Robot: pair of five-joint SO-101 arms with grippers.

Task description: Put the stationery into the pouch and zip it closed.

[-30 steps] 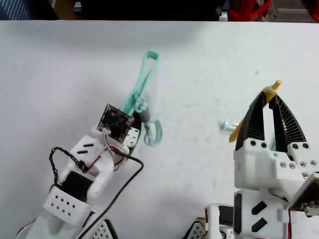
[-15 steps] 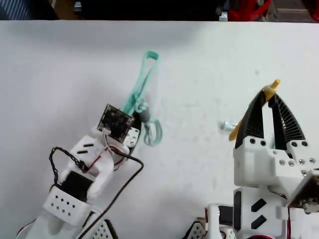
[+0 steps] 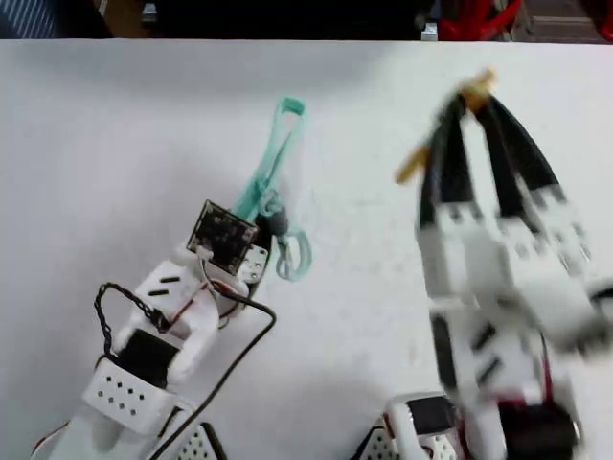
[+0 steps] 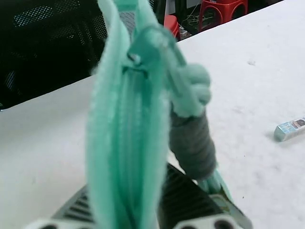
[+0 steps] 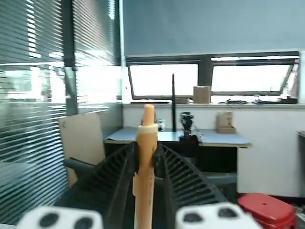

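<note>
A teal pouch [image 3: 272, 177] stands on edge on the white table, its zipper [image 4: 138, 52] along the top. My left gripper [image 3: 266, 230] is shut on its near end; a teal strap loop [image 3: 293, 255] with a grey wrap [image 4: 192, 143] hangs beside it. To the right, my right gripper [image 3: 470, 99] is lifted high and shut on a yellow pen [image 3: 436, 144], which slants between its black fingers [image 3: 443, 158]. In the right wrist view the pen [image 5: 145, 162] points out at the room. A small white and blue eraser-like piece [image 4: 289, 129] lies on the table to the right of the pouch.
The white table [image 3: 115, 144] is bare on the left and at the back. Its far edge [image 3: 192, 40] meets a dark floor. A black cable [image 3: 235, 355] trails off the left arm. A red stool [image 4: 223, 10] stands beyond the table.
The right arm has risen and swung toward the far side with the pen, now covering the small piece on the table. The left arm and pouch have kept still.
</note>
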